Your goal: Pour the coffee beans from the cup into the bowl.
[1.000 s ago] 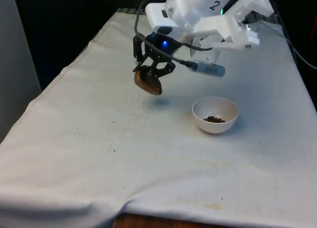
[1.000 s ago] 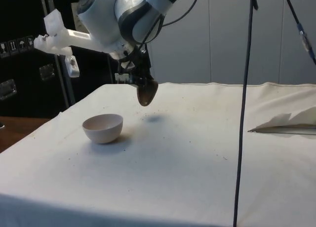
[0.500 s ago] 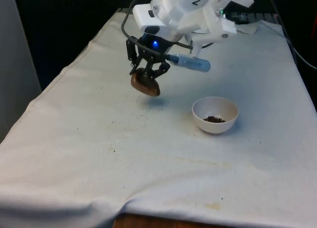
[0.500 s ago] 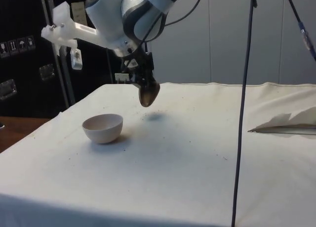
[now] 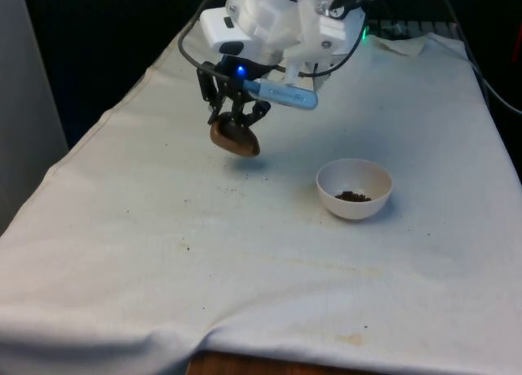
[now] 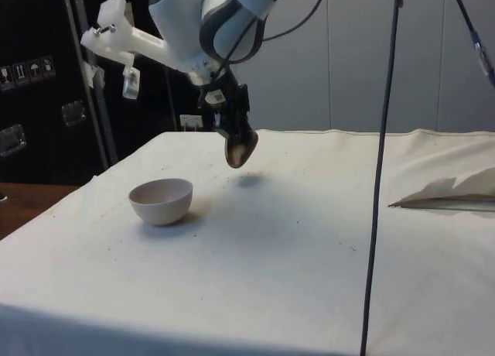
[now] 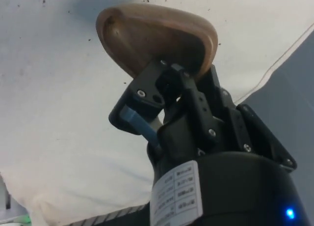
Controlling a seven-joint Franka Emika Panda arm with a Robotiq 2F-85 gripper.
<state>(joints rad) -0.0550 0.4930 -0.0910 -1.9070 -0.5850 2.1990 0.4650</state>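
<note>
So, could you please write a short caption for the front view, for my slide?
Gripper holds a tilted brown wooden cup above the white cloth, apart from the white bowl containing coffee beans.

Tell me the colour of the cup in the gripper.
Brown, a wood-like tone; the cup shows best in the wrist view, clamped in the gripper.

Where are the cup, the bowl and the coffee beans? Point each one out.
cup [image 5: 235, 138]: front view, on its brown outer wall below the pincer.
bowl [image 5: 354, 209]: front view, on its white outer wall.
coffee beans [image 5: 352, 196]: front view, on the dark heap inside the bowl.
</note>
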